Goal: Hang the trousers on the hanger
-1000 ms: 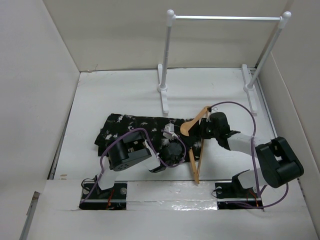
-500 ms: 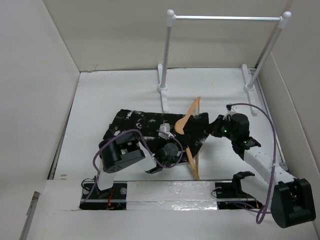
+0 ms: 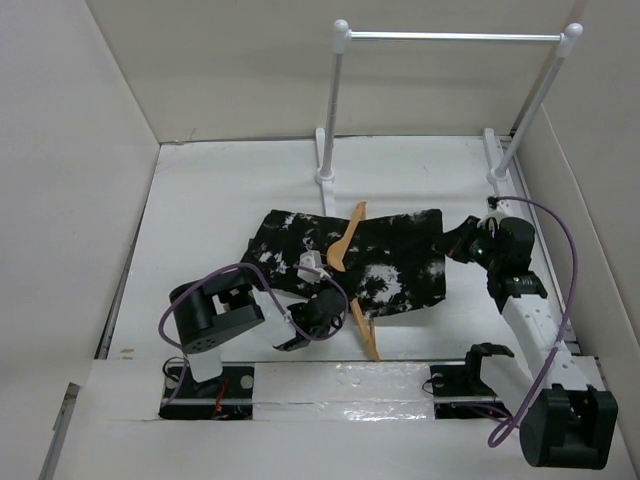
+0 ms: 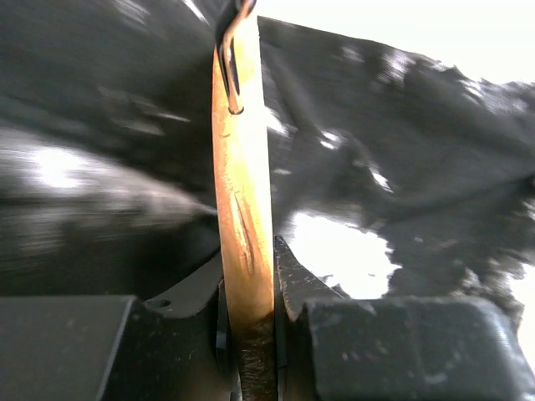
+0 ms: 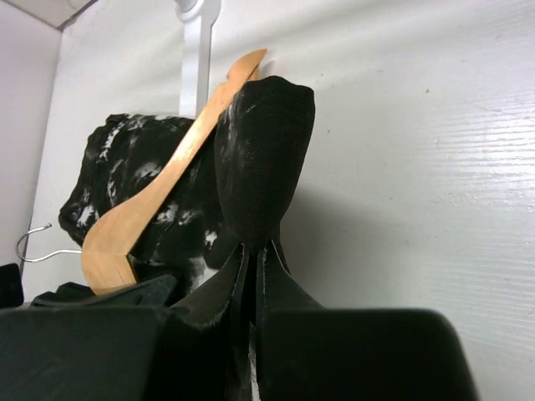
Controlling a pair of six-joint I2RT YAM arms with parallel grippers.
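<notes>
The black trousers with white splatter lie spread across the middle of the table, threaded through the tan wooden hanger. My left gripper is shut on the hanger's wood, with its metal hook beyond the fingers. My right gripper is shut on the right edge of the trousers, which bunches up from between its fingers; the hanger lies to its left there.
A white pole rack with ball-topped posts stands at the back, its left foot just behind the trousers. White walls enclose the table on the left, back and right.
My right gripper has pulled the trousers to the right, spreading them wider through the hanger. My left gripper and the hanger have shifted left.
</notes>
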